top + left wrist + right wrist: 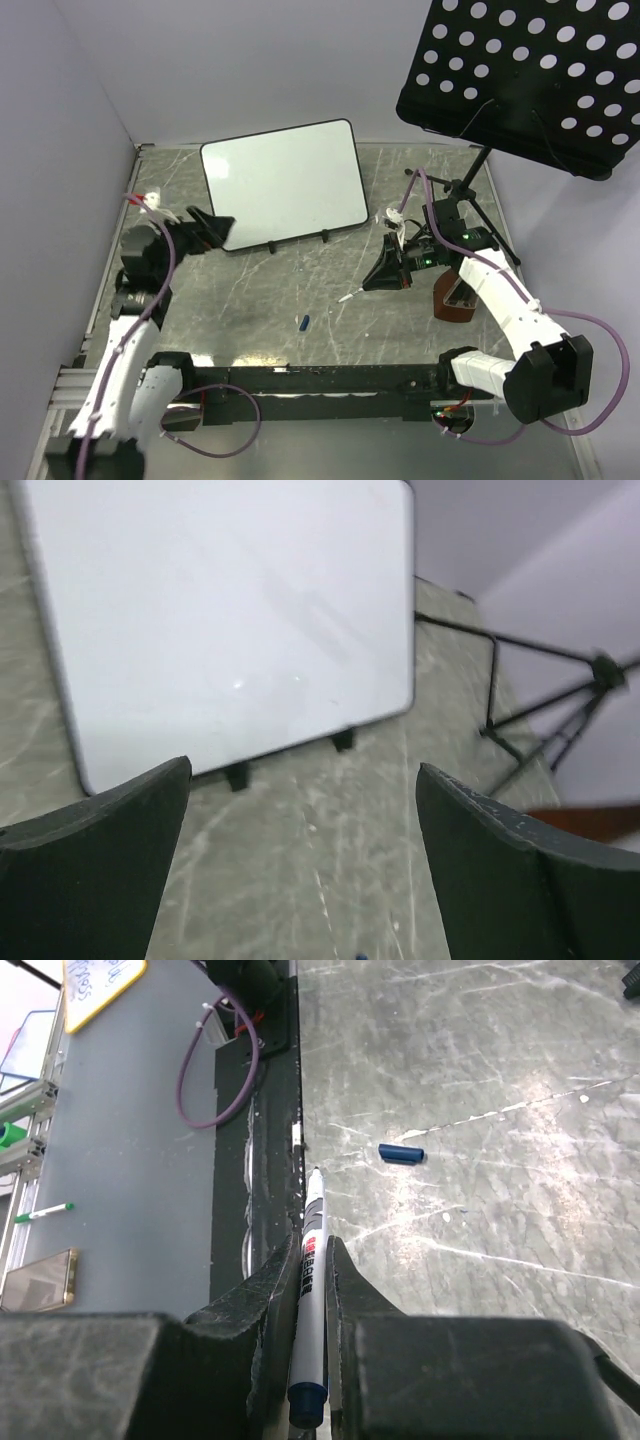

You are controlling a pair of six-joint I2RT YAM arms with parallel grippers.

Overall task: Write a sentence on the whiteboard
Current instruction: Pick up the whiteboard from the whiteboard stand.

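Blue is the small cap [304, 322] lying loose on the marbled table [300, 275] at about 6 o'clock from its middle, nearest the arm bases. Being off, it leaves the pen's tip bare for writing. Just beyond, at 4 o'clock, the right gripper [312, 1250] has its jaws pinched tight on the barrel of a white marker [308, 1310]. The marker runs lengthwise between the fingers with its tip pointing out ahead and down toward the table, a hold that looks meant to let the arm steer the tip like a pen. At 9 o'clock the left gripper [302, 770] stands spread wide with nothing in it, close by the lower left corner of the whiteboard [285, 185]; I judge it is placed there to steady the board. The whiteboard leans back on little black feet at 11 to 12 o'clock, face toward the arms, and carries no writing yet. Farthest, at 2 o'clock, a black perforated music stand [520, 70] overhangs the corner.
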